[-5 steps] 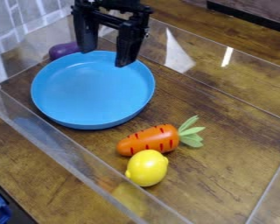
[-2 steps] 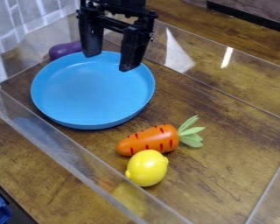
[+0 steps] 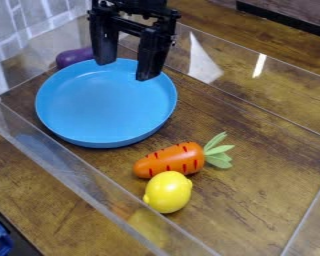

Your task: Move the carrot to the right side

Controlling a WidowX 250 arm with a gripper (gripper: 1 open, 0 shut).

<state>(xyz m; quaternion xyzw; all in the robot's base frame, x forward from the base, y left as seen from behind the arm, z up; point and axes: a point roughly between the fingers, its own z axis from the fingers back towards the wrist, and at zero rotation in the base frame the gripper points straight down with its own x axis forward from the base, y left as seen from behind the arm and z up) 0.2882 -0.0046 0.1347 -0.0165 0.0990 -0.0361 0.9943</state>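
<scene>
Nothing on the table has shifted since the earlier frames; only my claw crept slightly rightward a second ago, then held. Nearest the camera lies a round yellow plastic lemon (image 3: 168, 191), touching the small orange plastic toy carrot (image 3: 172, 160), leafy green top pointing right. Beyond sits a shallow round blue plate (image 3: 69, 130), a purple eggplant (image 3: 72, 58) behind it. My black claw (image 3: 128, 61) hangs over the plate's far rim, jaws wide, holding nothing. Carrot untouched; approach, grasp and transfer all remain.
</scene>
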